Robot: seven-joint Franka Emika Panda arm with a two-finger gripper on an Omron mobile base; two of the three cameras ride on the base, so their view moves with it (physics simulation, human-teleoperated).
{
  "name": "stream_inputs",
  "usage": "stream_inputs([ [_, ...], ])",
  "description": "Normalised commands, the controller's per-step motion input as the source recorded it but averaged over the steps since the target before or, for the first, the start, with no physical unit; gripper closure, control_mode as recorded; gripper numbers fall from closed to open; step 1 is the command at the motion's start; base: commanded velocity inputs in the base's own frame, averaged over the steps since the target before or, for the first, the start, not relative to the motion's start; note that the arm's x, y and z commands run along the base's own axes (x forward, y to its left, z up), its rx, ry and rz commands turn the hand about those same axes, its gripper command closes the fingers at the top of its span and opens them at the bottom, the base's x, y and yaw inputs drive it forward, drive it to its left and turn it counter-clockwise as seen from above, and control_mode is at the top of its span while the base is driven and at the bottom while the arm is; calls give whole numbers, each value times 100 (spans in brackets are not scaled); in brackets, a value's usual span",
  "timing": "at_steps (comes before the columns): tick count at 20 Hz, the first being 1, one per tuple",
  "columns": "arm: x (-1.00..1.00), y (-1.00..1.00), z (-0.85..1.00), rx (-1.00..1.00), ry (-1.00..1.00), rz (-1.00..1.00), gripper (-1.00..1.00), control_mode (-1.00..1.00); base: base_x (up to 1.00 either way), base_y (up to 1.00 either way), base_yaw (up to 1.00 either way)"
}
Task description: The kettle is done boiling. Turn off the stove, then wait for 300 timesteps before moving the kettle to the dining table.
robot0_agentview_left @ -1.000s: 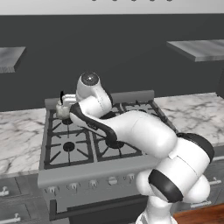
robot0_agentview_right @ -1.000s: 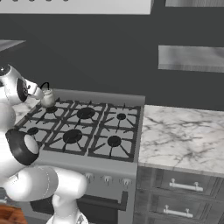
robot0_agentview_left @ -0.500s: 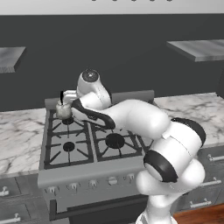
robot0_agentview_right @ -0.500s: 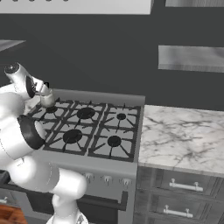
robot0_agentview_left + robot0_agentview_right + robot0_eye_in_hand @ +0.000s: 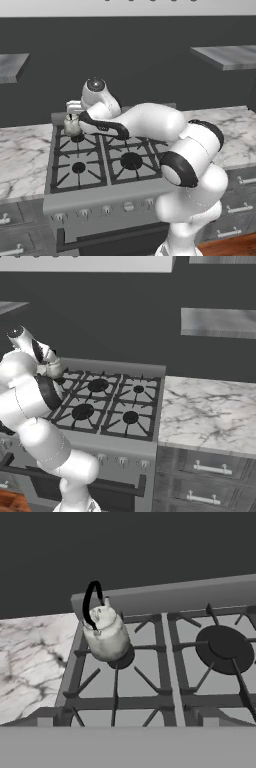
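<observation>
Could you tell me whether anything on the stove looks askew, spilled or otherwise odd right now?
Nothing stands out. The kettle sits on the back-left burner of the stove, handle up; it looks tilted in the hand view, but that camera rolls with the hand. The grates look straight, and no spill shows on the marble counter beside it.

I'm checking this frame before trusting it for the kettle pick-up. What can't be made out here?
- Small silver-grey metal kettle: partly covered by the white arm in both base views.
- Front knobs of the grey steel gas stove: too small to read on or off.
- Gripper's jaws: hidden behind the arm in the right base view.
</observation>
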Motion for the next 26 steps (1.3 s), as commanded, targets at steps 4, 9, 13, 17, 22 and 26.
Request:
stream_inputs([
  [4,28,18,0,0,0,0,-100,-100,0,0,0],
  [9,14,3,-2,-1,0,0,-100,-100,0,0,0],
  [13,16,7,-10,-4,0,0,-100,-100,0,0,0],
  [17,19,9,-7,-2,0,0,-100,-100,0,0,0],
  [22,18,9,-10,0,0,0,-100,-100,0,0,0],
  [26,11,2,0,1,0,0,-100,-100,0,0,0],
])
